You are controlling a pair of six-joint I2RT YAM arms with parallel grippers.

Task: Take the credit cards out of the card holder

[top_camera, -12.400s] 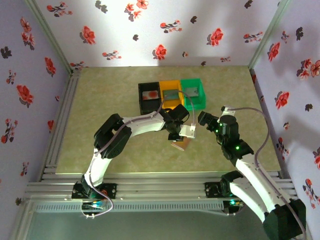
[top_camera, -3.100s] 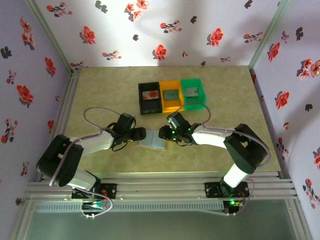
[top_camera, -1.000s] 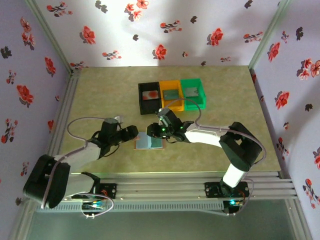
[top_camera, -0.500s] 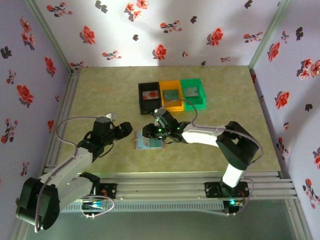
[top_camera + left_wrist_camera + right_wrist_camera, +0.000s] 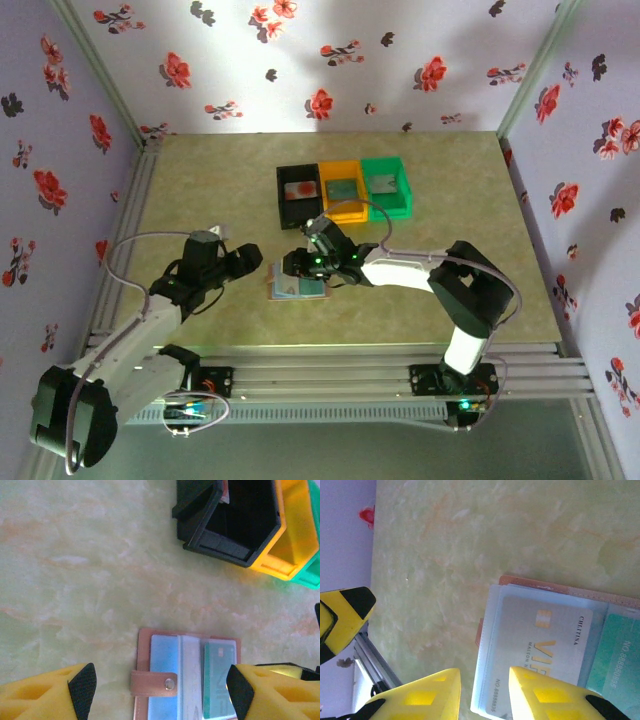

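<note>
Both claws were open — left gripper [image 5: 160, 677] wide, right gripper [image 5: 482, 680] narrow — by the open card holder [image 5: 164, 655] at six o'clock from the bins [image 5: 345, 212]; unpinned, it might slide with the credit cards [image 5: 542, 630].

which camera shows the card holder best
Left wrist: the card holder lies open, both panels and the snap strap visible, one end cropped. Right wrist shows mainly one panel close up, cropped. Top external shows it small and distant.
</note>
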